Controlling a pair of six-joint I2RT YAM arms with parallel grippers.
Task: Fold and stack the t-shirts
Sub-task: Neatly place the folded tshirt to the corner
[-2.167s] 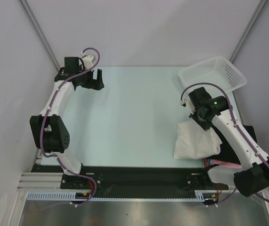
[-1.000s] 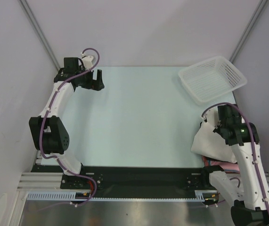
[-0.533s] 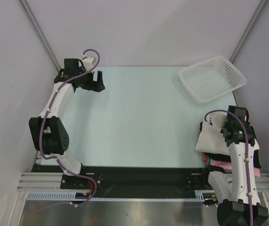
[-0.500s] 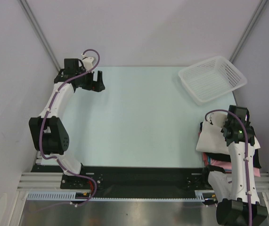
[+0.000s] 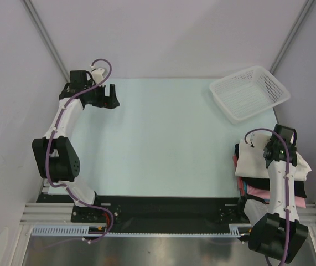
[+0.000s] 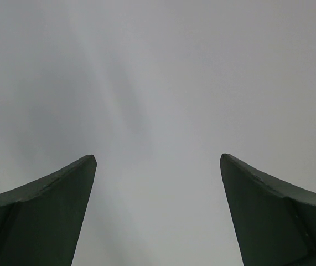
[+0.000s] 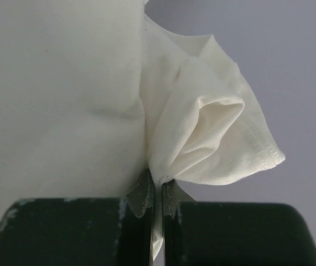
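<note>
Pinching white shirt [image 7: 63,100] in right claw [image 7: 158,189], lower right, over pink shirt [image 5: 255,192]. Holding left claw [image 5: 109,95] open, upper left.

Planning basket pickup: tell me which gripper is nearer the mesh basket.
Right. The right gripper, shut on the white t-shirt, is just near-side of the basket; the left gripper is across the table.

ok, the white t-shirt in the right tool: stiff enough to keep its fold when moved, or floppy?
Probably floppy: the white t-shirt bunches and curls where the right tool pinches it. Likely light too, since the cloth looks thin and fits in a nearly shut gap. The fold may slump if dragged; in the top view one edge overhangs the black shirt.
</note>
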